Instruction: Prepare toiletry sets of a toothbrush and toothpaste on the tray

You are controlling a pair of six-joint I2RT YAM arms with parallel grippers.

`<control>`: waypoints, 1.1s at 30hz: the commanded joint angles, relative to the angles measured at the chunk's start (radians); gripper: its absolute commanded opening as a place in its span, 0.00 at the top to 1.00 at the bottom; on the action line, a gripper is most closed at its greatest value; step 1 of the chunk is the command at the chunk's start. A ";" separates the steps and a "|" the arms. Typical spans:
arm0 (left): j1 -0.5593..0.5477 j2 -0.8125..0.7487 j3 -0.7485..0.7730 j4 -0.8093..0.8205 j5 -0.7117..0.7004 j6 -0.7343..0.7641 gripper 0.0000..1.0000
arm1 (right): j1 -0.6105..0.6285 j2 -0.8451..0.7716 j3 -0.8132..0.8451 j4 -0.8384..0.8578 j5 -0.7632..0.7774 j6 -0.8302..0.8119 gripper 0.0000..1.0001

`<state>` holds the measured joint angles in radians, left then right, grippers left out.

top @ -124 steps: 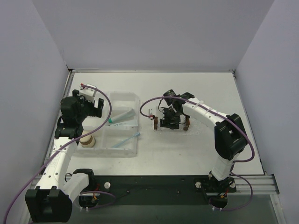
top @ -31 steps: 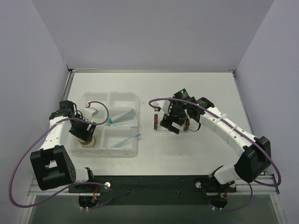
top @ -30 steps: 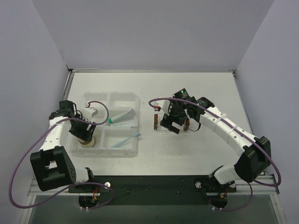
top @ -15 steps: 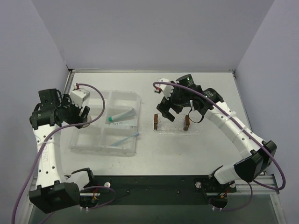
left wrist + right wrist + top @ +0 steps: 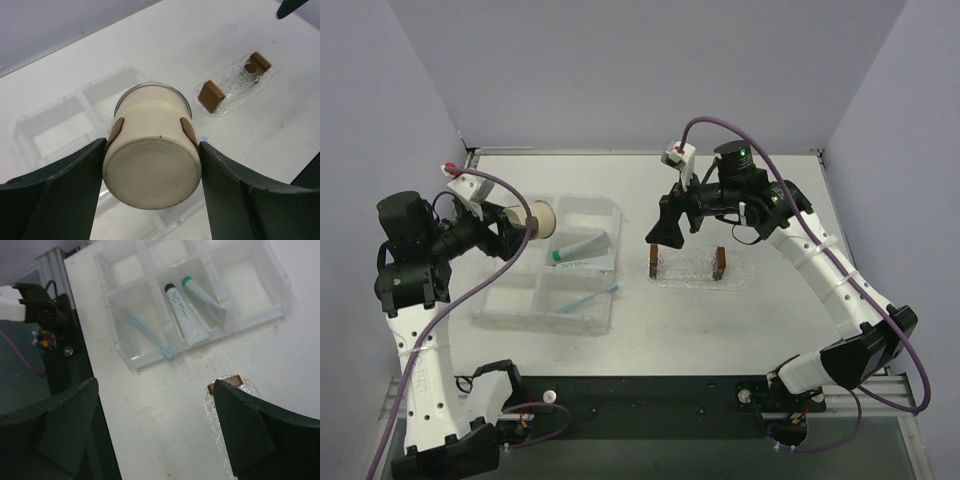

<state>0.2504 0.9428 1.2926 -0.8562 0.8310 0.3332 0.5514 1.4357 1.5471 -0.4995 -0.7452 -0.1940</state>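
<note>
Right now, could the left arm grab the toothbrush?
Probably not yet: its fingers are clamped around the beige jar. The toothbrush itself lies uncovered in the compartment box.

Left gripper (image 5: 523,227), raised well left of the tray (image 5: 690,272), clamps a beige jar (image 5: 152,165); right gripper (image 5: 667,230) hangs wide open, raised near its left end.

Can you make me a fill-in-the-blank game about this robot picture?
1. The left gripper grips a round beige ____.
2. The blue toothbrush lies inside the clear compartment ____, not on the tray.
3. In the next compartment lie ____ toothpaste tubes.
4. The right gripper hangs with its jaws ____.
Missing words: jar, box, two, open.
</note>
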 commanded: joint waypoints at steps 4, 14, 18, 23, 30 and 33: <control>-0.028 -0.071 -0.157 0.697 0.309 -0.595 1.00 | -0.010 0.009 0.007 0.249 -0.351 0.257 0.08; -0.175 -0.070 -0.326 1.123 0.280 -0.910 1.00 | 0.004 0.068 0.041 0.449 -0.451 0.484 0.09; -0.221 -0.058 -0.323 1.120 0.243 -0.910 1.00 | 0.018 0.091 0.048 0.492 -0.457 0.534 0.10; -0.243 -0.039 -0.329 1.128 0.215 -0.904 1.00 | 0.041 0.134 0.077 0.555 -0.464 0.596 0.13; -0.286 -0.036 -0.368 1.158 0.184 -0.895 1.00 | 0.074 0.166 0.117 0.553 -0.467 0.604 0.17; -0.295 -0.035 -0.372 1.160 0.181 -0.892 1.00 | 0.090 0.187 0.140 0.546 -0.468 0.607 0.20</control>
<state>-0.0330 0.9134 0.9199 0.2256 1.0351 -0.5568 0.6197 1.6127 1.6238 -0.0078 -1.1721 0.3981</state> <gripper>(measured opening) 0.793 0.814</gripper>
